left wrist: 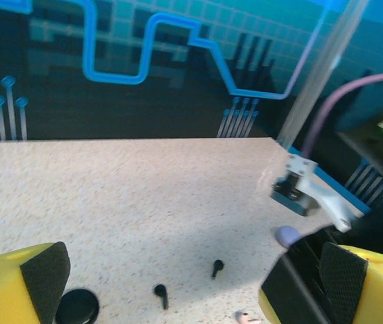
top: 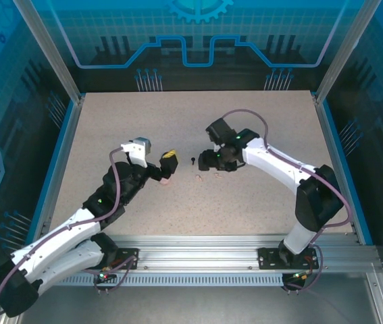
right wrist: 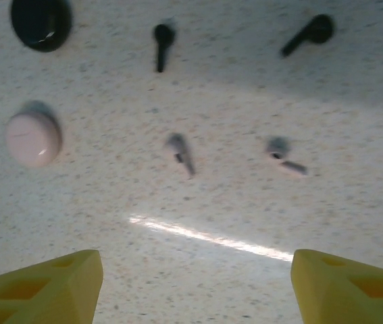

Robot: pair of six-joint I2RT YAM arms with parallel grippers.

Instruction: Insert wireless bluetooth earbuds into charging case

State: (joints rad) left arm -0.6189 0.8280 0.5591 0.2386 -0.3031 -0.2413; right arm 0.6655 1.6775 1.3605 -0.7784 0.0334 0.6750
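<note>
Black earbuds [right wrist: 162,40] and 2 greyish ones [right wrist: 181,152] lie loose near black case [right wrist: 40,23]; none inserted. Left gripper [left wrist: 194,273], right gripper [right wrist: 194,277] both apart, empty.

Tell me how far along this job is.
Nothing looks done: black stemmed earbuds and pale stemmed earbuds lie loose on the speckled table near round black case and round pink case. Nothing in hand: left gripper and right gripper are open, empty. All inserting remains.
</note>
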